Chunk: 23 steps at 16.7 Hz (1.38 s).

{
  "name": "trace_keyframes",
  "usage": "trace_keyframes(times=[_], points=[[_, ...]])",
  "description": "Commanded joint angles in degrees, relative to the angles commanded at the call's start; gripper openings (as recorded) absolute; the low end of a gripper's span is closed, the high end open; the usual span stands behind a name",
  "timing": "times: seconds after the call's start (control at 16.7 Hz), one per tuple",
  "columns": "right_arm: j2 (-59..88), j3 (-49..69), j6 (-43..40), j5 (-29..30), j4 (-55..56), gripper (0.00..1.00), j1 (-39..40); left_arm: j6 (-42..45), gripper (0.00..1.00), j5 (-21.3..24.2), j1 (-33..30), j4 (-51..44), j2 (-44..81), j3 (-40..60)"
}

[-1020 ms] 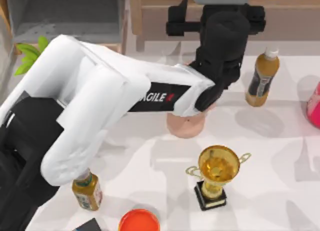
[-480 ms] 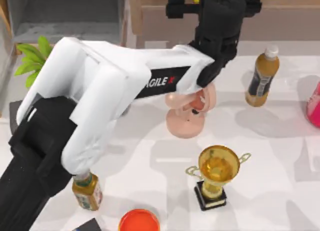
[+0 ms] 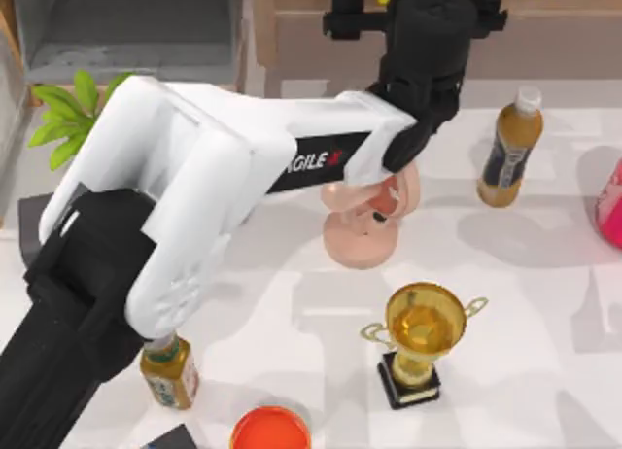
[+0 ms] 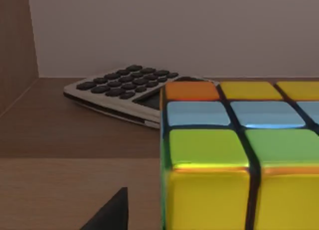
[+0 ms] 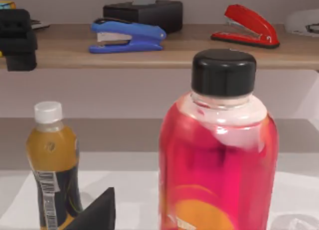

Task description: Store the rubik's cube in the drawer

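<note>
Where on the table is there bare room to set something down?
Bare tabletop lies right of the trophy, below the tea bottle and pink bottle. Another patch sits between the trophy and the small bottle. The middle is crowded by the left arm and ear model.

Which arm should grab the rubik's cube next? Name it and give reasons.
Left. Its pincer is already over the brown shelf, with the rubik's cube right in front of it beside a calculator. The right arm faces a pink bottle on the table instead.

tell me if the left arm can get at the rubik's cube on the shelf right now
Probably yes: the left pincer is already at the shelf, with the rubik's cube close in front of it. The calculator lies behind the cube, not in the way.
</note>
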Motion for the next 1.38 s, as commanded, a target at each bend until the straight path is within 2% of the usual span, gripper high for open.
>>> trace_keyframes(times=[0.6,1.38], points=[[0.0,0.0,0.0,0.0,0.0,1.0,0.0,0.0,0.02,0.0,0.0,0.0,0.0,0.0],[0.0,0.0,0.0,0.0,0.0,1.0,0.0,0.1,0.0,-0.3,-0.6,-0.8,-2.5,-1.9]])
